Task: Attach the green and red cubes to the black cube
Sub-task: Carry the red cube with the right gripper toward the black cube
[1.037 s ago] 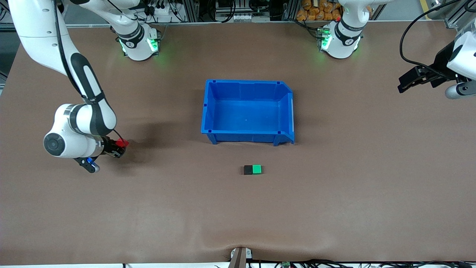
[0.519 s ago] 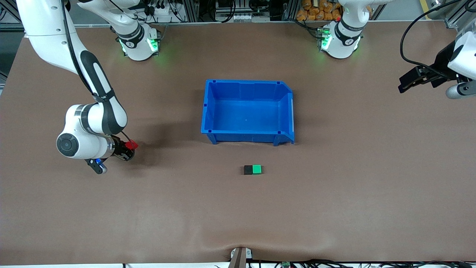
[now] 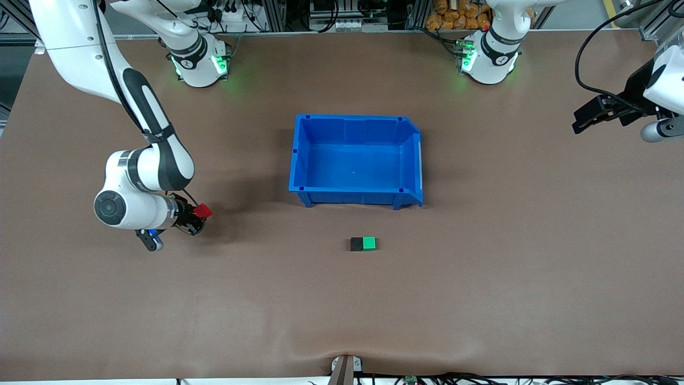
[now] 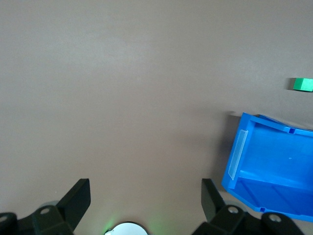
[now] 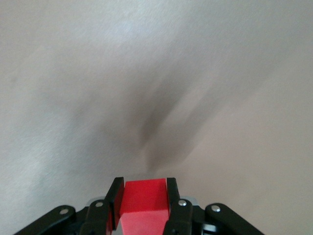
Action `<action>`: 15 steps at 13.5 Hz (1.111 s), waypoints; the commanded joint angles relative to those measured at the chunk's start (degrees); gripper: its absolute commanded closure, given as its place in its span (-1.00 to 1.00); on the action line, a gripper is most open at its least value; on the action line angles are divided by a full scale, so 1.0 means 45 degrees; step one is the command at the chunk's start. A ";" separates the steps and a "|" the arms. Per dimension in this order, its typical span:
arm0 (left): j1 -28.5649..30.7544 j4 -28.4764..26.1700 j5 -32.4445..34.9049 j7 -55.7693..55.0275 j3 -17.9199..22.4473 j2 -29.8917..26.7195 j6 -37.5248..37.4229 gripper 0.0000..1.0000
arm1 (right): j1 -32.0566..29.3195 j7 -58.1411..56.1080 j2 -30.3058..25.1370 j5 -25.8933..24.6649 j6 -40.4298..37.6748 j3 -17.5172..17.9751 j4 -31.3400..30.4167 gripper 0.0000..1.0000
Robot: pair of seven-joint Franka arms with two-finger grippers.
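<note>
Right gripper [image 3: 199, 215] — jaws pinching the red cube [image 5: 143, 200], held over bare brown table [image 3: 160, 310] toward the right arm's end. Black cube [image 3: 356, 244] touching the green cube [image 3: 369, 244], on the table well apart from those jaws, just nearer the front camera than the blue bin [image 3: 299, 160]. Left gripper [image 3: 585, 117] — jaws spread, empty, waiting over its table end.

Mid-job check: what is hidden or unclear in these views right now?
- Black cube and green cube: front view too small to confirm they are joined.
- Black cube: absent from both wrist views.
- Red cube: lower part cut off by the right wrist view's edge, sides covered by the right hand.
</note>
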 commanded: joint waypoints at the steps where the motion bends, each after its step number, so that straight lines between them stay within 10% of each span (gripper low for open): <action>1: 0.0066 0.0035 -0.0074 0.0262 -0.0001 -0.0045 -0.0011 -1.00 | -0.0004 0.0426 -0.0152 0.0271 -0.0199 0.0081 0.0070 1.00; 15: 0.0066 0.0015 -0.0015 0.0262 -0.0001 -0.0181 -0.0108 -1.00 | 0.1069 0.2556 0.0297 0.0935 -0.0179 0.0081 0.1163 1.00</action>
